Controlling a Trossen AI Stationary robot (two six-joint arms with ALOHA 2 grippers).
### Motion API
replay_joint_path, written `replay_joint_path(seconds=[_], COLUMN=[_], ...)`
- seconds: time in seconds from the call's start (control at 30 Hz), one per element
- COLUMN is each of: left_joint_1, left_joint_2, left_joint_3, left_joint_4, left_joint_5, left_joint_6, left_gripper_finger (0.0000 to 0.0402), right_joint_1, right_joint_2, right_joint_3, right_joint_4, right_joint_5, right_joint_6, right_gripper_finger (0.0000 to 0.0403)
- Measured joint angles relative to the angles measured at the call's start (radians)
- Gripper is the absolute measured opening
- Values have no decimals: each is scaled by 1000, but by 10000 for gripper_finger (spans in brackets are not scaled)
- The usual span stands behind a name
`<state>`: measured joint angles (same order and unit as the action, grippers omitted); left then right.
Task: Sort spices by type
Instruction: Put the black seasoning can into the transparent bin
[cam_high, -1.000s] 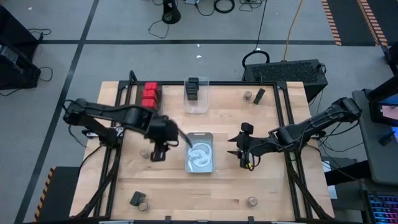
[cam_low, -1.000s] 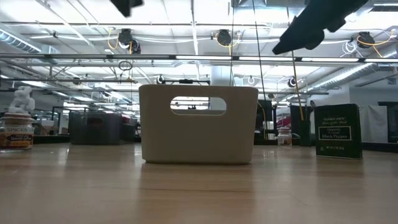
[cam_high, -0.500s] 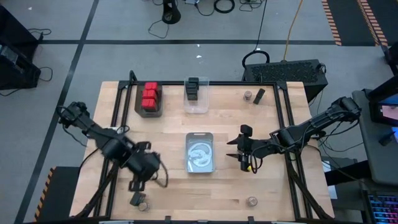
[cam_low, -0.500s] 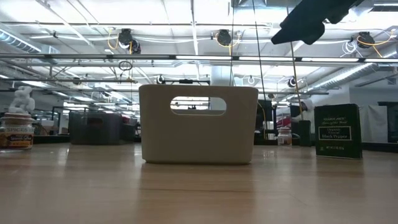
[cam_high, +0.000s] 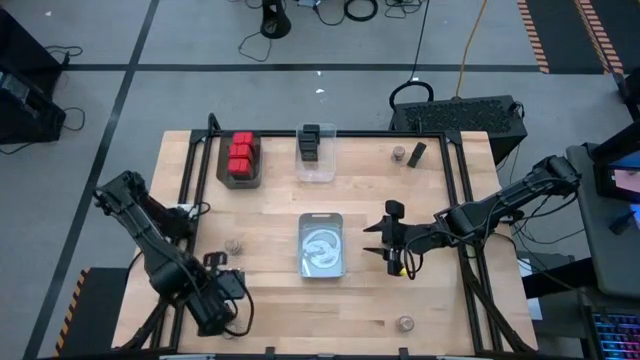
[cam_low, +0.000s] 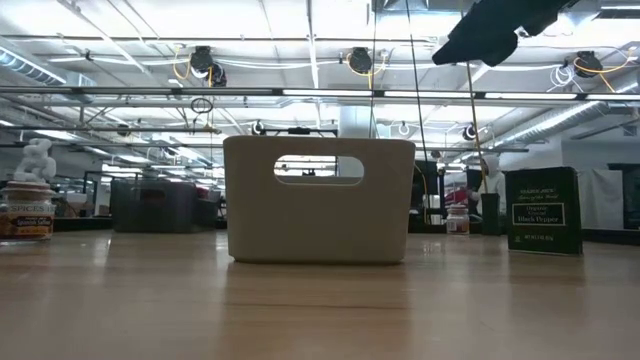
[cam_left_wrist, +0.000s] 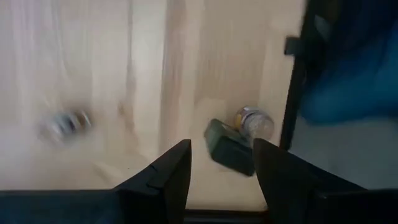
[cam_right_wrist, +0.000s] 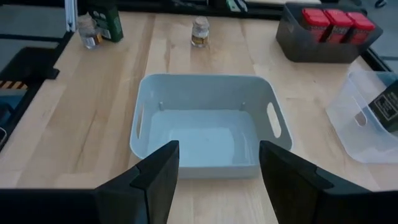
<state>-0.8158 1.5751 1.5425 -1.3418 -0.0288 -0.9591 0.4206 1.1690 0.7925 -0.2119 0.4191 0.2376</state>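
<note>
Red boxy spices (cam_high: 241, 158) stand in a dark bin at the far left, and black boxy ones (cam_high: 312, 146) in a clear bin (cam_high: 318, 170). One round jar (cam_high: 233, 245) stands on the table, left of the white bin (cam_high: 322, 245). My left gripper (cam_high: 226, 312) hangs open over the near left corner. In its wrist view a black box (cam_left_wrist: 230, 146) and a jar (cam_left_wrist: 254, 121) sit on the wood below its fingers. My right gripper (cam_high: 385, 252) hovers open just right of the white bin (cam_right_wrist: 208, 121).
A jar (cam_high: 399, 153) and a black box (cam_high: 416, 153) stand at the far right, and another jar (cam_high: 405, 323) near the front edge. The low view shows the white bin (cam_low: 318, 200), a black pepper box (cam_low: 543, 210) and a jar (cam_low: 28, 210). Bare wood lies between them.
My left gripper has swung from beside the white bin's left side toward the table's near left corner, rolling as it went. It now stands over the black box and jar there. It stays open. The jar left of the white bin has stayed in place.
</note>
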Motion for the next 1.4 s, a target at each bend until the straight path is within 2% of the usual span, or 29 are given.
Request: replay_joint_path(seconds=[0.13,0.23,0.47,0.63,0.83,1.0,1.2,1.4], left_joint_1=[3,5,-43,-94,-124,-124,-120,-120], left_joint_2=[41,63,114,140,177,211,221,221], left_joint_3=[0,0,0,0,0,0,0,0], left_joint_4=[-9,-10,-1,10,25,25,17,-33], left_joint_5=[4,56,151,153,153,160,169,115], left_joint_6=[-321,-486,-676,-804,-896,-900,-810,-732], left_gripper_finger=[177,177,177,177,177,177,177,177], right_joint_1=[0,0,0,0,0,0,0,0], right_joint_2=[0,0,0,0,0,0,0,0], right_joint_3=[0,0,0,0,0,0,0,0], right_joint_4=[29,32,46,48,52,51,51,51], right_joint_5=[0,0,-1,-6,-6,-6,-6,-6], right_joint_6=[-22,-22,-22,-15,1,5,-20,-22], right_gripper_finger=[205,205,205,205,205,205,205,205])
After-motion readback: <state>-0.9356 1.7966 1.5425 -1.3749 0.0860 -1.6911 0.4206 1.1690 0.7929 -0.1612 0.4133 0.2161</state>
